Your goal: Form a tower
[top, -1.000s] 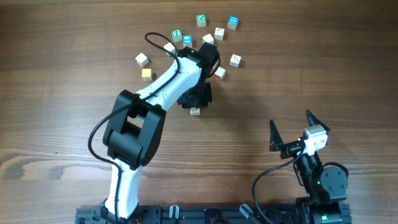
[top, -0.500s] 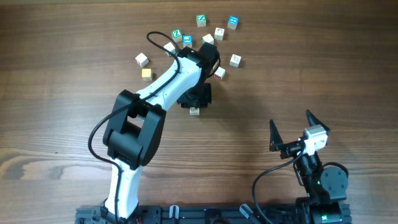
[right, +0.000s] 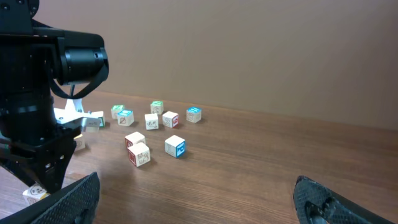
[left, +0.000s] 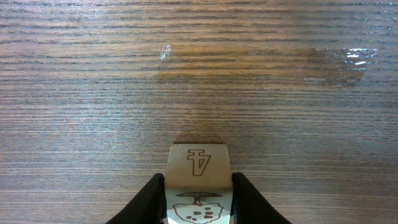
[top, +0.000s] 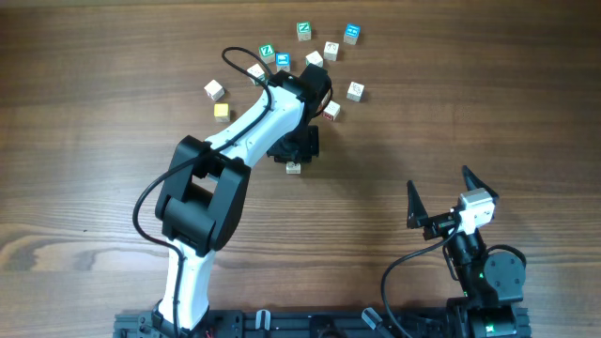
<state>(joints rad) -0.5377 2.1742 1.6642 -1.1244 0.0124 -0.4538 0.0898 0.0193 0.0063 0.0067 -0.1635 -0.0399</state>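
**Tower barely begun: one cube in the left hand, nothing stacked**

The left hand [left: 198,179] is clenched on a single pale cube [left: 199,163]. Its two fingers [left: 152,199] press against the cube's opposite sides, and a brown character and a small fruit drawing face the wrist camera. The cube sits low between the fingertips, at or just above the table [top: 94,141]. I cannot tell from these views whether it rests on the wood or hangs a little off it.

No tower stands anywhere in view. Nothing lies under the held cube but wood, and no cube sits on top of another. By my reading this is the first cube, either being set down as the base or just picked up for it, so nearly the whole job remains.

The loose cubes [top: 303,30] lie scattered singly beyond the left hand, on the far side of its wrist. Some are just beside the wrist and others farther out. Green, blue and red marks show among them, and one is plain yellow. Each has yet to be fetched and placed, one upon another.

The right hand [top: 439,180] is released, its fingers spread wide and holding nothing. It hovers well apart from the held cube and from the scattered ones, which lie ahead of it and off to its left.
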